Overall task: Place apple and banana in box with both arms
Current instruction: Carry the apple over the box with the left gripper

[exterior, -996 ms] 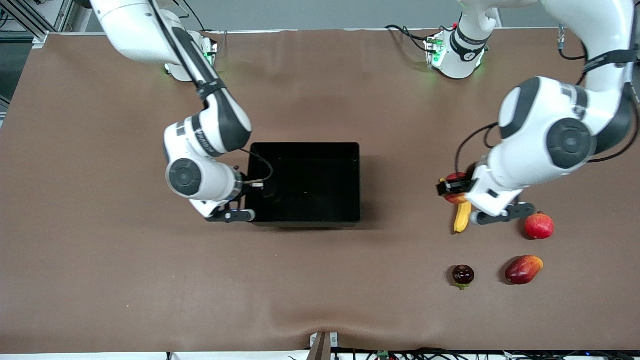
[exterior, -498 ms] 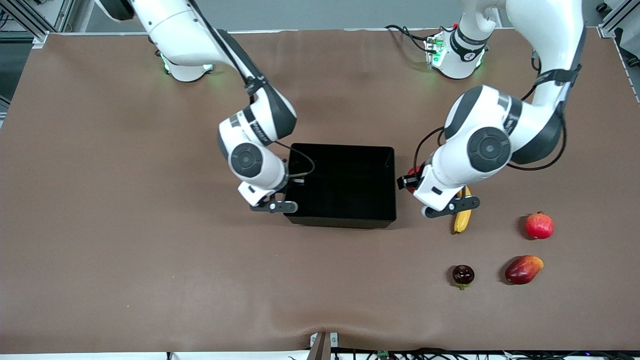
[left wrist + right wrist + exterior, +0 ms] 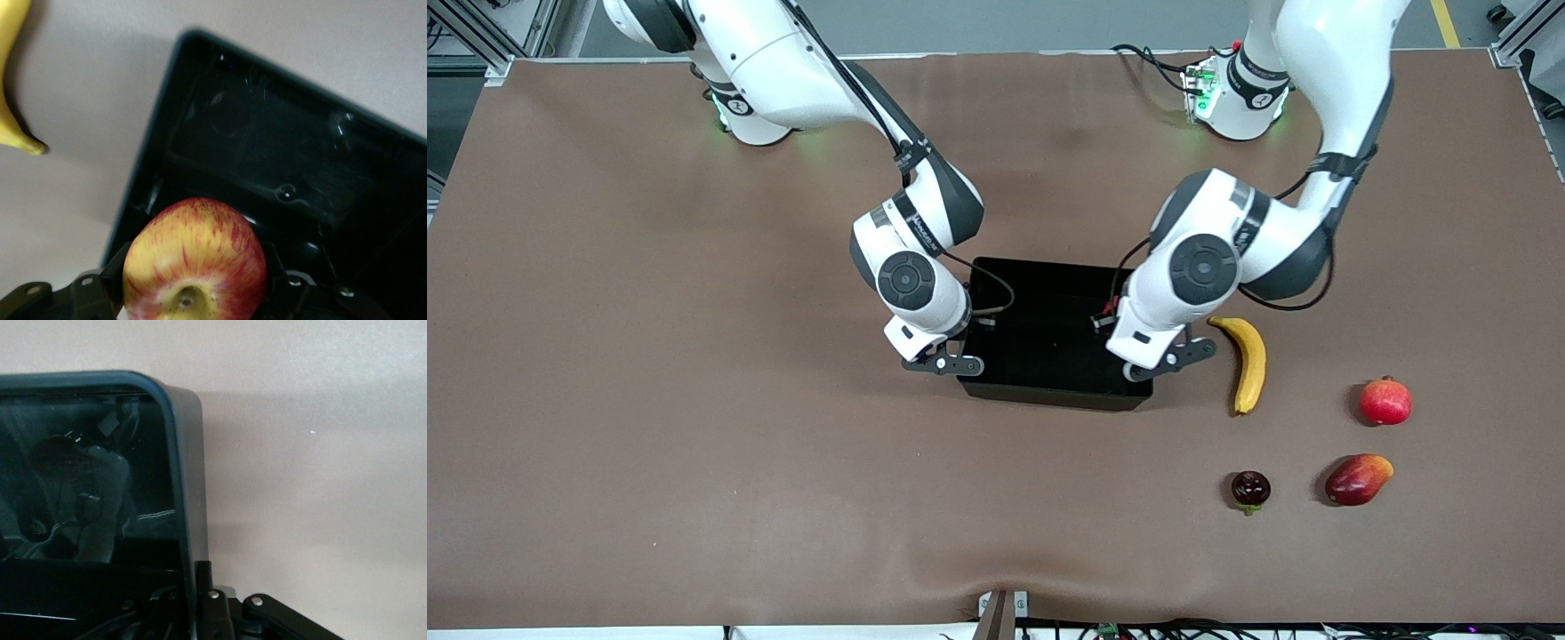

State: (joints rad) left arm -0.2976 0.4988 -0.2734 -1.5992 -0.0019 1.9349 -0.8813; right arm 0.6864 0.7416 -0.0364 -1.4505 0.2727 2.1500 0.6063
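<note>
— Where is the apple [image 3: 195,259]?
— Clamped in the left pincer [image 3: 193,293] over the box [image 3: 1049,396], mid-counter.
— And the right pincer [image 3: 200,613]?
— Apparently gripped on the box wall. If shifted, the apple could be dropped outside; the banana [image 3: 1248,362] remains out.

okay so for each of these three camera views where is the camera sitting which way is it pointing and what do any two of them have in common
Front view: high across the table, facing both arm bases; shows both arms, the box, the banana.
Left wrist view: on the left arm's wrist, looking down past the left end effector, which holds the apple over the box; banana at the edge.
Right wrist view: on the right arm's wrist, looking down at the box wall held in the right end effector.
Shared: the box is in all three.
</note>
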